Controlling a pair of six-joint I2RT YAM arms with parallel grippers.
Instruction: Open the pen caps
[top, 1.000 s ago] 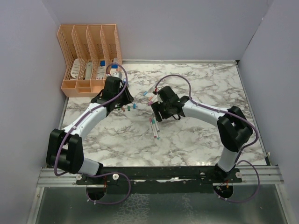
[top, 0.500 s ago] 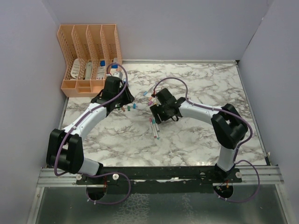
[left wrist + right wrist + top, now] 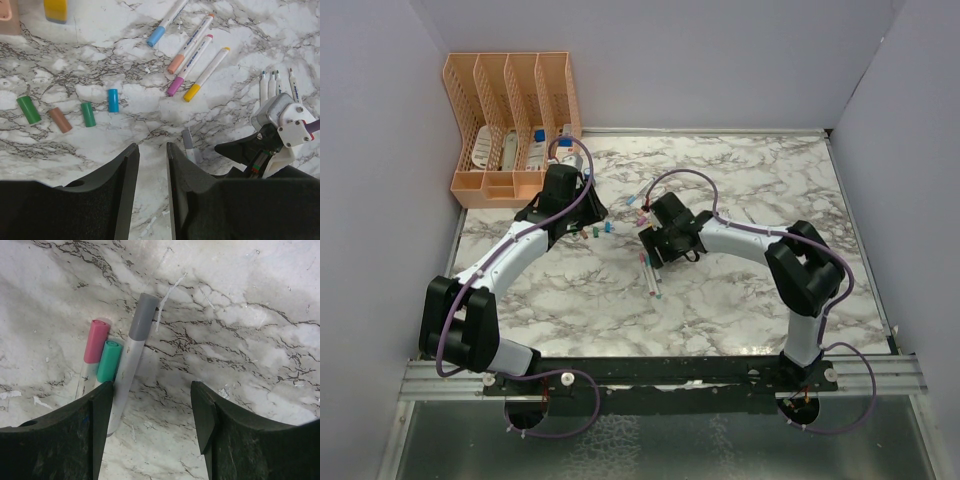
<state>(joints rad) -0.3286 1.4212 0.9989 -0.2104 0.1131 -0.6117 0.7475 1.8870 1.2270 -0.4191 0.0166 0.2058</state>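
Observation:
Several loose pen caps lie in a row on the marble: green (image 3: 29, 109), brown (image 3: 60, 120), green (image 3: 88, 114) and blue (image 3: 113, 100); they show in the top view (image 3: 595, 230) too. Capped pens with blue (image 3: 156, 36), orange (image 3: 176, 64), pink (image 3: 175, 86) and yellow (image 3: 191, 92) caps lie beyond. My left gripper (image 3: 152, 150) hovers near them, jaws a little apart and empty. My right gripper (image 3: 152, 395) is open over three capped pens: pink cap (image 3: 96, 333), teal cap (image 3: 109, 361), grey cap (image 3: 142, 315). Its left finger (image 3: 97, 410) is beside the grey-capped pen's barrel.
An orange desk organizer (image 3: 510, 120) with bottles stands at the back left. A yellow-bottomed bottle (image 3: 55, 9) stands near the loose caps. Several uncapped white pens (image 3: 272, 85) lie by the right gripper's body (image 3: 280, 120). Grey walls enclose the table.
My right gripper has shifted a little left and nearer, down over the three capped pens. The left arm has not moved.

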